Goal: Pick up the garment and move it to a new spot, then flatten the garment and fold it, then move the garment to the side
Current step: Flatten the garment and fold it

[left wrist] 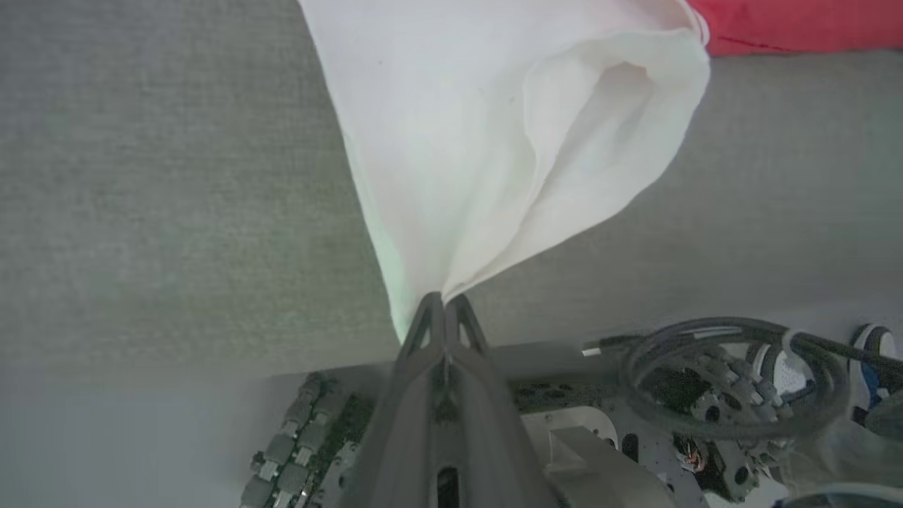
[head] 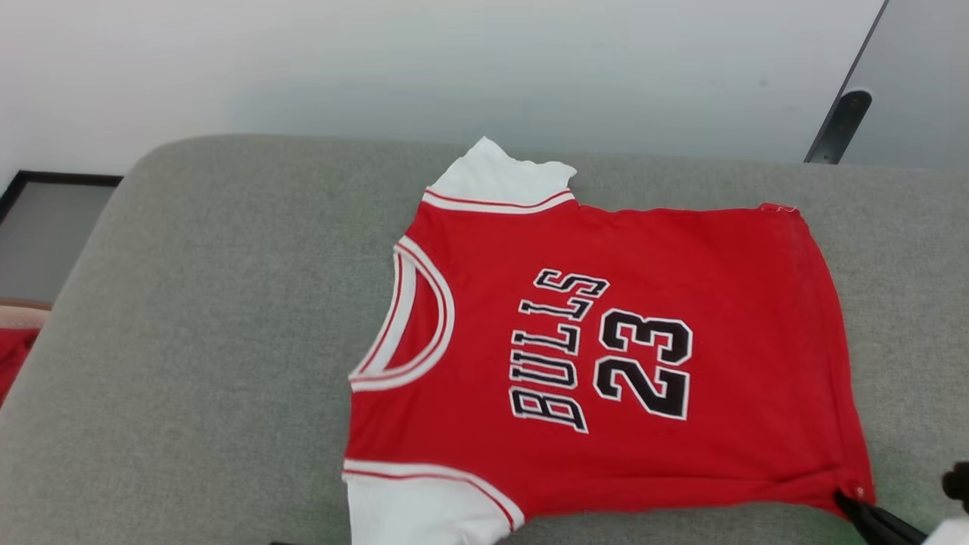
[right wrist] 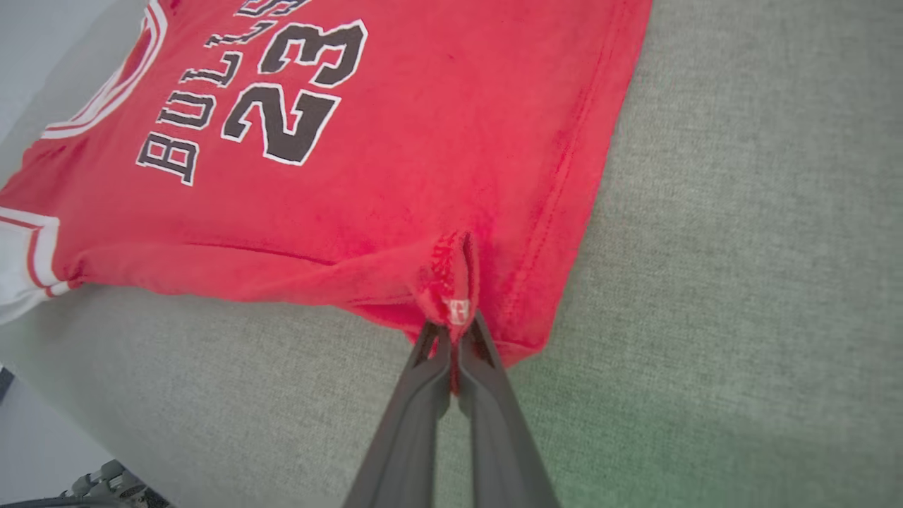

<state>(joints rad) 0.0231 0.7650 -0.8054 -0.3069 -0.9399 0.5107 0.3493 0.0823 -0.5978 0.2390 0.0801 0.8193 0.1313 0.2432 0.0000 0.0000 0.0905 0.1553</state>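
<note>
The garment (head: 719, 288) is a red jersey with white sleeves and black "BULLS 23" lettering, lying spread on a grey cushion (head: 212, 341). Its neck opening faces left in the head view. My right gripper (right wrist: 453, 326) is shut on the garment's (right wrist: 423, 176) near hem corner, which bunches at the fingertips; that gripper's dark fingers (head: 870, 516) show at the lower right of the head view. My left gripper (left wrist: 443, 302) is shut on the tip of the near white sleeve (left wrist: 494, 141), which is pulled to a taut point.
The cushion's front edge runs just by the left gripper. A pale floor (head: 454, 68) lies beyond the cushion, with a dark post (head: 836, 129) at the back right. Another red item (head: 15, 356) sits at the far left edge. Robot base parts and cables (left wrist: 705, 395) show below the left gripper.
</note>
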